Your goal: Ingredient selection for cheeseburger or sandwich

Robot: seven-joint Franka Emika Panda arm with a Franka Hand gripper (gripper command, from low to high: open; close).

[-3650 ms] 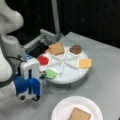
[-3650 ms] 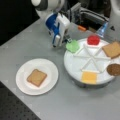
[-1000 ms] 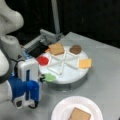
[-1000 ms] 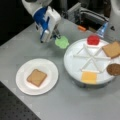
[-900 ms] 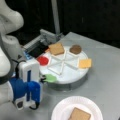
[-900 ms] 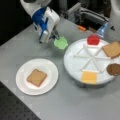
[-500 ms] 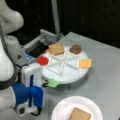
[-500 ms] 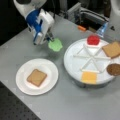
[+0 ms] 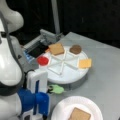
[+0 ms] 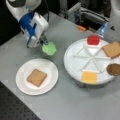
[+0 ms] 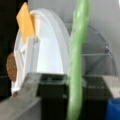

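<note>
Between the divided tray [image 10: 75, 67] and the white plate [image 10: 50, 75], your gripper [image 10: 44, 41] carries the green lettuce [image 10: 49, 48], clamped edge-on; the toast [image 10: 36, 77] already lies on the plate.

Both front views are soft and blurred throughout, under even, moderately bright light; backgrounds fall to black. The divided white tray [image 10: 75, 65] casts a soft shadow on the grey table [image 10: 75, 105]. In the wrist view, the green lettuce [image 11: 77, 60] is badly out of focus.
</note>
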